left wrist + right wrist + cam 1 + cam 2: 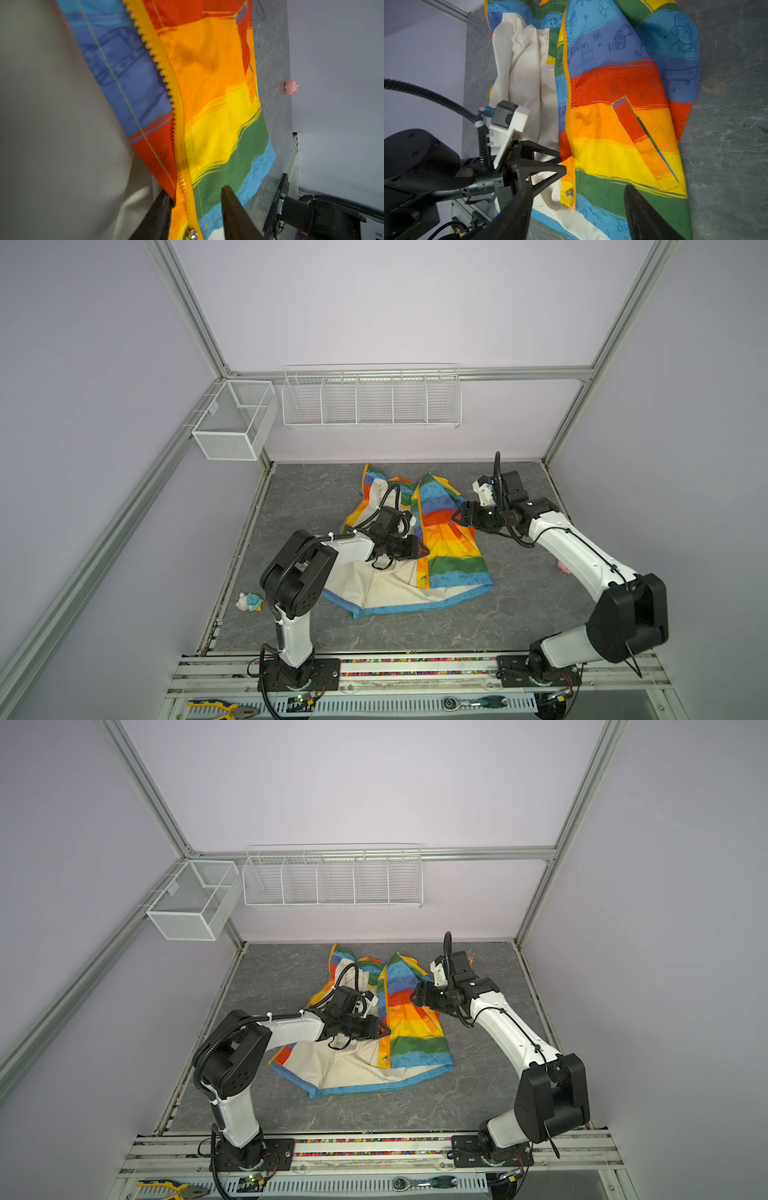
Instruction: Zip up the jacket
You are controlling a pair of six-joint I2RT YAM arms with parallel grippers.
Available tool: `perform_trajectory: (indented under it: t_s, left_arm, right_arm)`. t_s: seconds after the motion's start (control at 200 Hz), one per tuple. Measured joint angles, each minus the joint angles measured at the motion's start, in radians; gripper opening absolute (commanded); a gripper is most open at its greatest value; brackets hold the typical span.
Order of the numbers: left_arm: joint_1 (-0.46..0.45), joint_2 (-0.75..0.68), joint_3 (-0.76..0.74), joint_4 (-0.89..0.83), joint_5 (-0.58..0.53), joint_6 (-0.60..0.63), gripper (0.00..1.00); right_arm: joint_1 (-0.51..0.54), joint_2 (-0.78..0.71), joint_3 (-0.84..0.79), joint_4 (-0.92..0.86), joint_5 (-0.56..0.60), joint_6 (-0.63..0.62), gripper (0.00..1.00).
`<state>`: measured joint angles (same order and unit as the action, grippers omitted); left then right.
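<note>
The jacket [451,556] lay unzipped, cream lining exposed on one side, near the middle of the desk's [307,497] far edge, with the left gripper [197,192] jaws parted astride the yellow zipper strip [179,133] and the right gripper [580,186] jaws wide apart, holding nothing, over the striped front panel.

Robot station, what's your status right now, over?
Left gripper: jaws apart over the zipper strip. Right gripper: open, empty, over the striped front panel. Zipper undone, lining showing. White figurine, pink lump lie well aside.
</note>
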<state>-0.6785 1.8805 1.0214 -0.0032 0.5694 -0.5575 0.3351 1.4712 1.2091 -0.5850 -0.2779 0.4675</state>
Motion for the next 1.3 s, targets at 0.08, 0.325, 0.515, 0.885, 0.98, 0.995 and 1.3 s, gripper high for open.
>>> perform_trajectory:
  t_s: [0.08,0.325,0.515,0.885,0.98,0.995,1.3]
  left_arm:
    - [-0.002,0.007,-0.013,0.0,0.001,0.014,0.41]
    - [-0.018,0.026,-0.035,0.045,0.062,0.017,0.39]
    - [-0.03,0.051,-0.058,0.13,0.128,-0.016,0.37]
    - [-0.032,0.068,-0.068,0.294,0.182,-0.142,0.31]
    - [-0.035,0.068,-0.068,0.312,0.182,-0.157,0.25]
    - [-0.036,0.068,-0.068,0.312,0.181,-0.161,0.23]
    - [-0.051,0.068,-0.06,0.275,0.155,-0.149,0.0]
  right_arm:
    - [0.015,-0.006,-0.002,0.0,0.002,0.0,0.71]
    - [0.047,-0.007,-0.012,0.001,0.02,0.001,0.7]
    - [0.056,-0.006,-0.026,0.008,0.027,0.001,0.69]
    - [0.06,-0.006,-0.066,0.01,0.042,0.01,0.65]
    - [0.063,0.0,-0.074,0.009,0.045,0.012,0.65]
    - [0.065,0.004,-0.075,0.009,0.045,0.012,0.65]
    - [0.137,0.15,-0.076,0.011,0.045,0.019,0.65]
